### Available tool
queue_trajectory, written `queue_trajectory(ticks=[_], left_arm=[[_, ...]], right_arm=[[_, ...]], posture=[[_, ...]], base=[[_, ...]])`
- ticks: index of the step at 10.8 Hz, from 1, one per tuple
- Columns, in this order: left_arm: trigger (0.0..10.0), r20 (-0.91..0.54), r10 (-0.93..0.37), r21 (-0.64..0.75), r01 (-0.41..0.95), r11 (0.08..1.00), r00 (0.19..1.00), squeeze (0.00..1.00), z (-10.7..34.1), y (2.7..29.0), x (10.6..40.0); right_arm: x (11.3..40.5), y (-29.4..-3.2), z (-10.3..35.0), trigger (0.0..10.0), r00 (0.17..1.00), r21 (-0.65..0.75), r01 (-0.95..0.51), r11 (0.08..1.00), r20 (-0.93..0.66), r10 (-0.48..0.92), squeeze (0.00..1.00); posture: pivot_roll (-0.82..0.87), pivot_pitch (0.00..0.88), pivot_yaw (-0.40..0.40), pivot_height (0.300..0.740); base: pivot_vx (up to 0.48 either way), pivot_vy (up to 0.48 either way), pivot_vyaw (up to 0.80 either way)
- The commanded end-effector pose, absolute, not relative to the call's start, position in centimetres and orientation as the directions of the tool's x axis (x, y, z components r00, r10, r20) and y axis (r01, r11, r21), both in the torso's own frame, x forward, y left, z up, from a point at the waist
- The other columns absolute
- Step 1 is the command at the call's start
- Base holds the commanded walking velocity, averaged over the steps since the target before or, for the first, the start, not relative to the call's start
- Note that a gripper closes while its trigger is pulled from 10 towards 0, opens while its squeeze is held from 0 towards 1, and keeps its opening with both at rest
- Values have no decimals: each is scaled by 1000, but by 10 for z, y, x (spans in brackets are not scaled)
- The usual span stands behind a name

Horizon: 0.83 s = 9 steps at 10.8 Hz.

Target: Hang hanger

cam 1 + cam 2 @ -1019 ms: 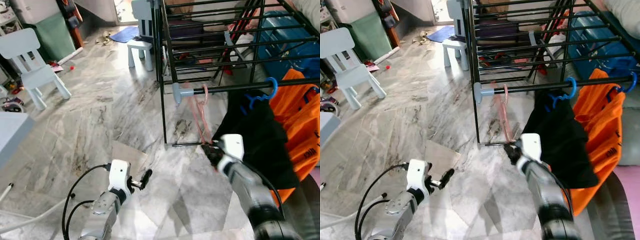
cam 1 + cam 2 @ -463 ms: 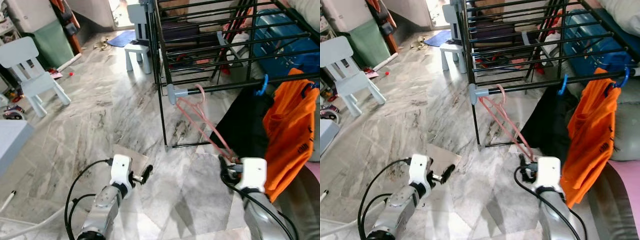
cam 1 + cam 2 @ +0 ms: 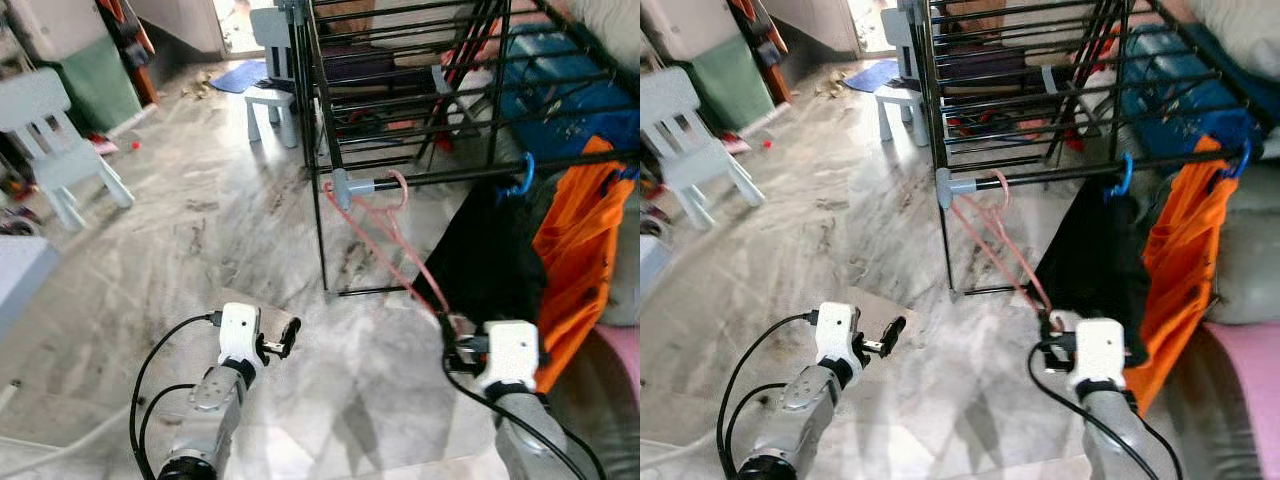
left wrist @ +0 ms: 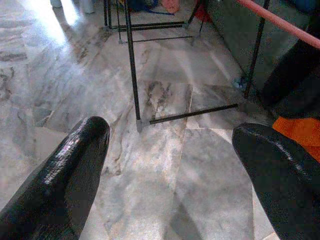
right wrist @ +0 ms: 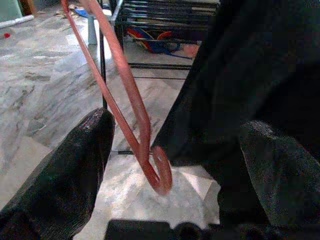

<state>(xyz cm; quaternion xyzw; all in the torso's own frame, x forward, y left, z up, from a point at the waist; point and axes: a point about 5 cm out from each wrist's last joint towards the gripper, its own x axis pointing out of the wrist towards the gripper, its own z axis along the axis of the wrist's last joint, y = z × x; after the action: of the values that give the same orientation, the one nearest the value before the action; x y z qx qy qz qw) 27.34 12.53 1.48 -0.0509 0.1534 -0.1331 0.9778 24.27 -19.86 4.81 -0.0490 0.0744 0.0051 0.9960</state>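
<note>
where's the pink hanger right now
The pink hanger hangs by its hook on the drying rack's front rail at the robot's right, beside the black garment, its lower end between the open fingers of the right tool.

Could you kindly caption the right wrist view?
Open right gripper around the pink plastic hanger's end, black hanging garment alongside.

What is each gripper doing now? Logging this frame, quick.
Left gripper: open, holding nothing.
Right gripper: open, the pink hanger between its fingers, not clamped.
</note>
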Motion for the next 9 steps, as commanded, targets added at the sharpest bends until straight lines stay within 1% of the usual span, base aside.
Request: queue_trajectory(ticks=[1, 2, 4, 5, 6, 8, 9], left_arm=[[10000, -287, -234, -136, 202, 970, 929, 0, 12, 134, 268], [10000, -298, -225, -134, 193, 972, 928, 0, 8, 137, 263], [10000, -320, -215, -123, 184, 975, 923, 0, 0, 137, 255], [10000, -320, -222, -117, 194, 974, 921, 0, 1, 136, 256], [10000, -317, -228, -108, 204, 973, 921, 0, 3, 136, 259], [10000, -315, -214, -96, 193, 977, 925, 0, 5, 142, 264], [10000, -318, -202, -87, 184, 979, 926, 0, 5, 143, 266]], right_arm=[[243, -189, 52, 10000, 990, -111, -60, 992, -131, 45, 1000], [239, -184, 49, 10000, 988, -114, -82, 990, -142, 65, 1000], [231, -173, 36, 10000, 975, -76, -121, 990, -197, 104, 988], [230, -170, 37, 10000, 975, -67, -123, 990, -195, 108, 949], [229, -171, 37, 10000, 974, -69, -127, 989, -197, 111, 933], [230, -173, 36, 10000, 972, -73, -128, 989, -205, 110, 929], [231, -172, 35, 10000, 970, -72, -140, 988, -211, 122, 929]], posture=[[-65, 10, 32, 740], [-59, 14, 25, 740], [-72, 10, 28, 740], [-75, 13, 29, 740], [-73, 19, 31, 740], [-77, 13, 29, 740], [-76, 6, 26, 740]], base=[[0, 0, 0], [0, 0, 0], [0, 0, 0], [0, 0, 0], [0, 0, 0], [0, 0, 0], [-304, 0, 0]])
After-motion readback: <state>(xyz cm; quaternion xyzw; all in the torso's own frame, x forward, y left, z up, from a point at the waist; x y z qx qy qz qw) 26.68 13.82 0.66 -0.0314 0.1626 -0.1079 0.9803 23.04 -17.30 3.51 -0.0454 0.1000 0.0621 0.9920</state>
